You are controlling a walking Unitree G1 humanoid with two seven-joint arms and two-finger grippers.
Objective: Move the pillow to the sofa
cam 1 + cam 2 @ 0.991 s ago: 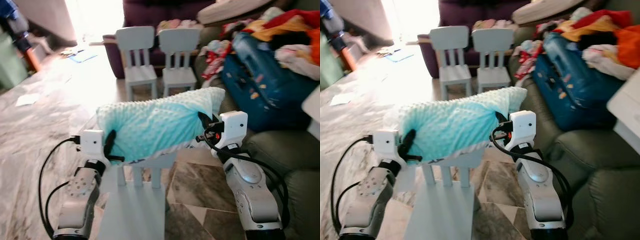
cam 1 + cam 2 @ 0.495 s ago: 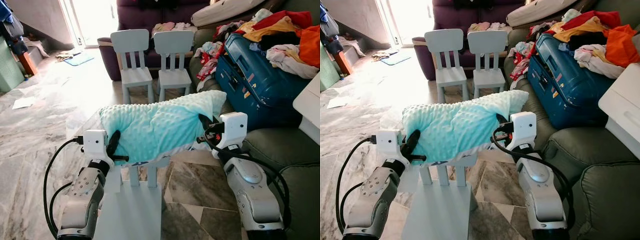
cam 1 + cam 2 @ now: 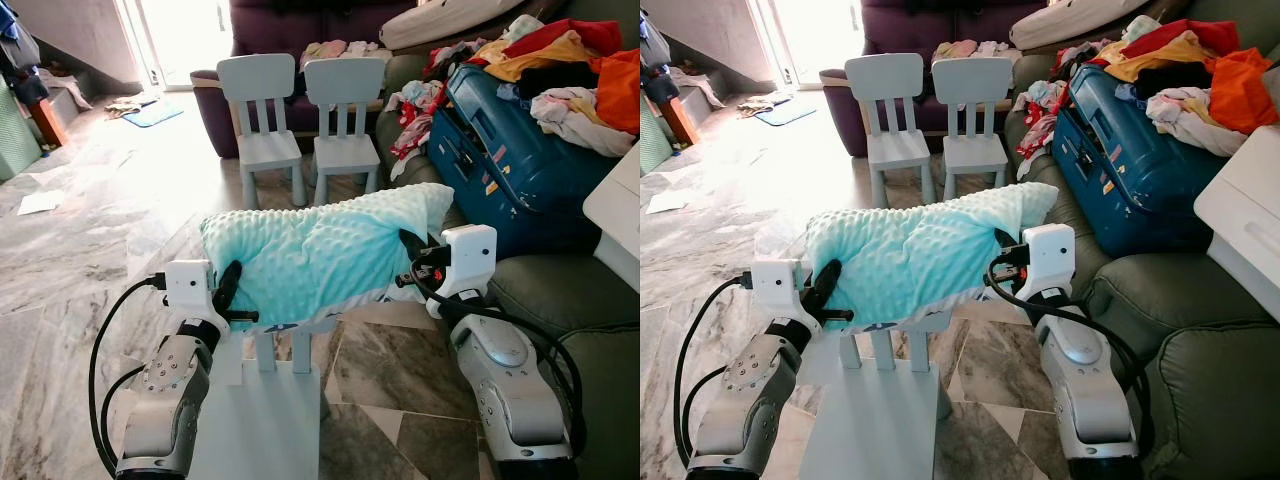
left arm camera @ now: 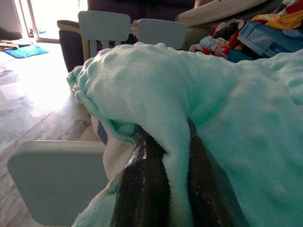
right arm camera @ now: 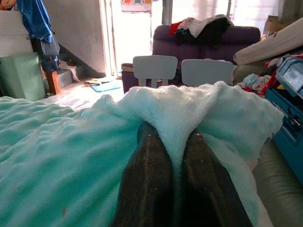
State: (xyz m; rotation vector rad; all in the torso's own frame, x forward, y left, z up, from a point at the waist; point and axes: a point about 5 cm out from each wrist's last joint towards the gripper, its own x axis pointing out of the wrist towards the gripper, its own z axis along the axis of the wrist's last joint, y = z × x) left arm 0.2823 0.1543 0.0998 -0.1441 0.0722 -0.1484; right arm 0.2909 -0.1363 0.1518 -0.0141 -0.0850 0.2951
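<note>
Left eye view: left gripper (image 3: 228,290) and right gripper (image 3: 410,250) pinch the pillow (image 3: 315,255) ends above a chair (image 3: 265,410), sofa (image 3: 575,300) just beside.

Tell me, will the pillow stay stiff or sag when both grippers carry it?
The pillow is probably soft: its fabric bunches between the left gripper and right gripper fingers. It may sag somewhat in the middle, being held only at its ends. It looks light, since pinches alone hold it.
</note>
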